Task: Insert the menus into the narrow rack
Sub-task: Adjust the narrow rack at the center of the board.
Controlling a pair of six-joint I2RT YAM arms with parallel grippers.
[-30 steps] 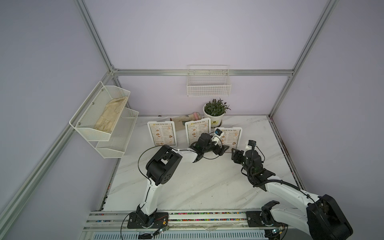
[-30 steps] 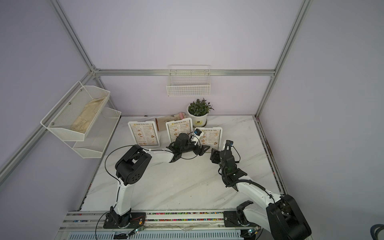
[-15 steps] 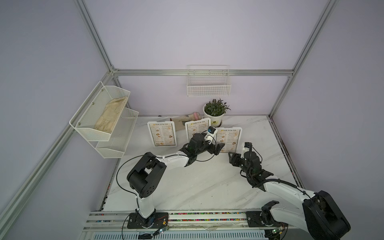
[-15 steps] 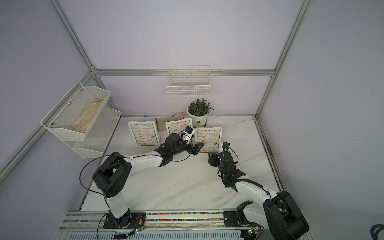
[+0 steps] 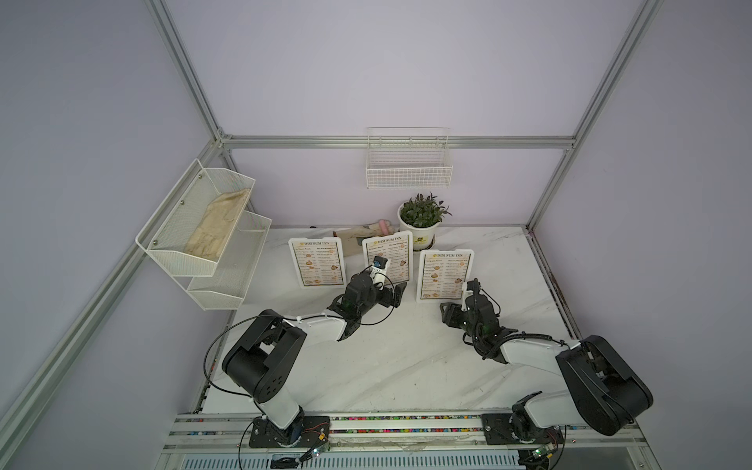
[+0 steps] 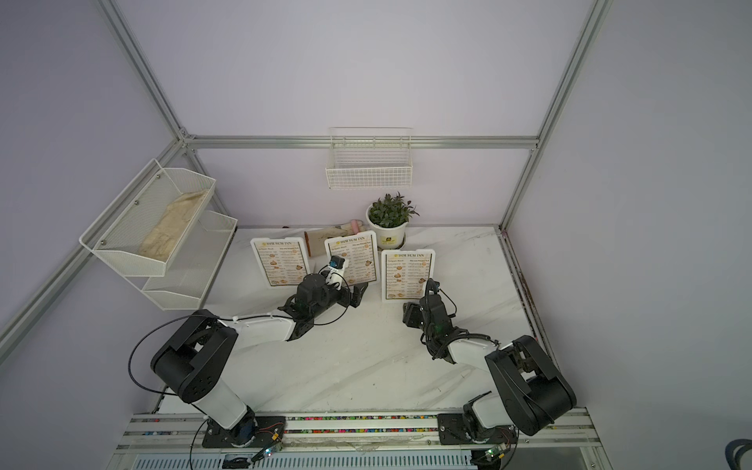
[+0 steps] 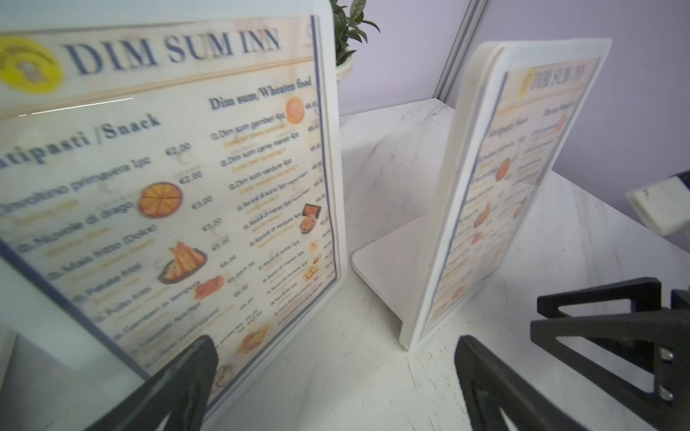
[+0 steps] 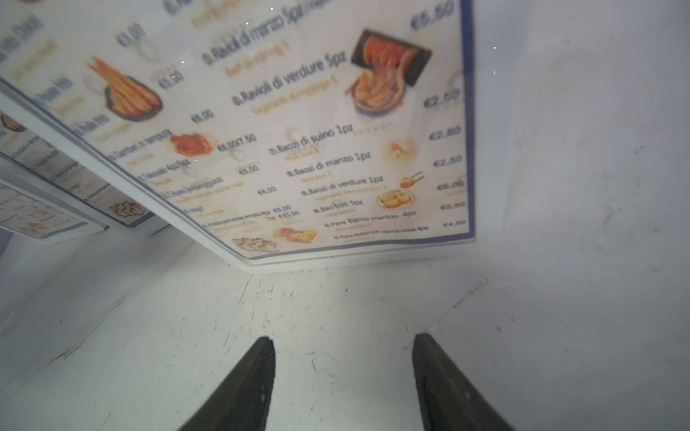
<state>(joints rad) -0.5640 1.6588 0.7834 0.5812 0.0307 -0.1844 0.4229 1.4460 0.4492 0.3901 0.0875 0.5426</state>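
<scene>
On the marble table, left gripper gaped wide and empty just before the middle menu, right gripper stood parted, empty, near the right menu base.

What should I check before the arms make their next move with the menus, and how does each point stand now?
1. The left hand is open and empty: ok.
2. The right hand is open and empty: ok.
3. The middle menu stands upright near the left hand, not yet gripped: ok.
4. The right menu stands upright before the right hand: ok.
5. The wire rack on the back wall holds no menu: ok.
6. The sheets slide free of their white stands: cannot tell.
</scene>
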